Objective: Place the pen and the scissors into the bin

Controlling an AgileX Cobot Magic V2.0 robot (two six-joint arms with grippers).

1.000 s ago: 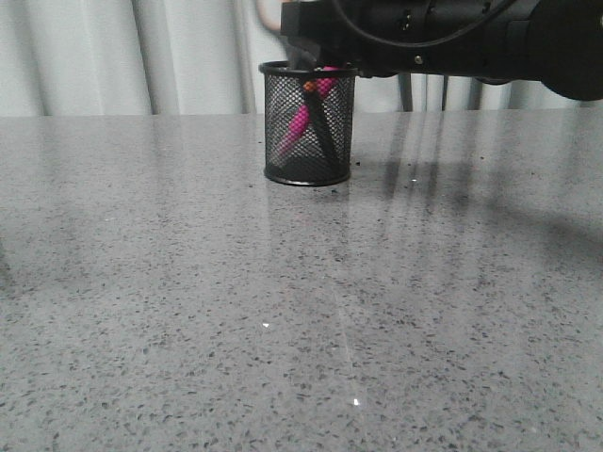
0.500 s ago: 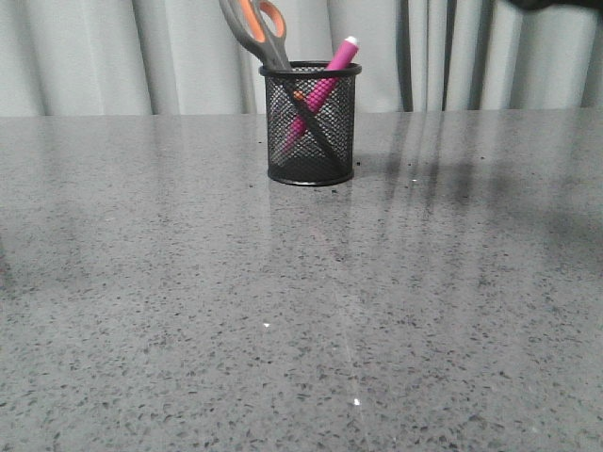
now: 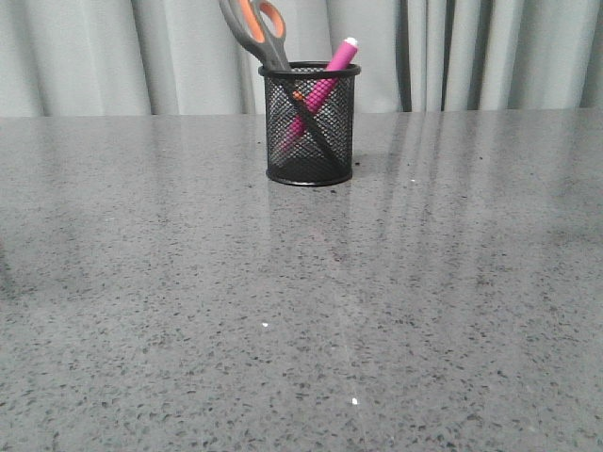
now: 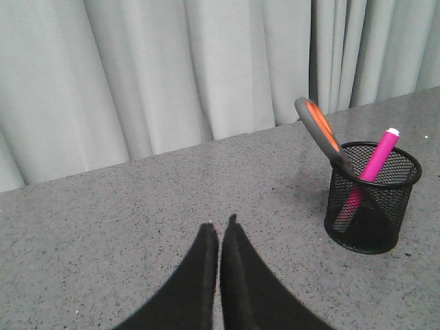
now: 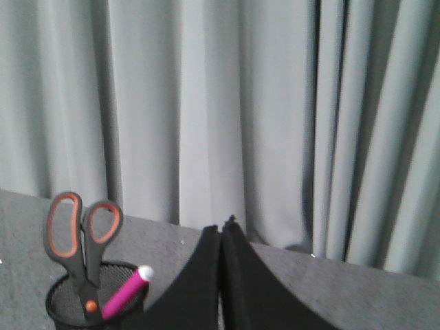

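Pen (image 3: 320, 89) & scissors (image 3: 256, 28) both stand in bin (image 3: 309, 174) — task looks done. My left claw (image 4: 220, 230) & right claw (image 5: 221, 230): pressed together, empty.

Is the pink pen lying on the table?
No, the pink pen stands tilted inside the black mesh pen cup, crossing the scissors, whose orange-lined handles stick out above the rim.

From where I stand, neither arm reaches into the front view. The left gripper (image 4: 220, 230) has its two dark fingers pressed together, holding nothing. The right gripper (image 5: 221, 230) is likewise closed, tips touching, empty.
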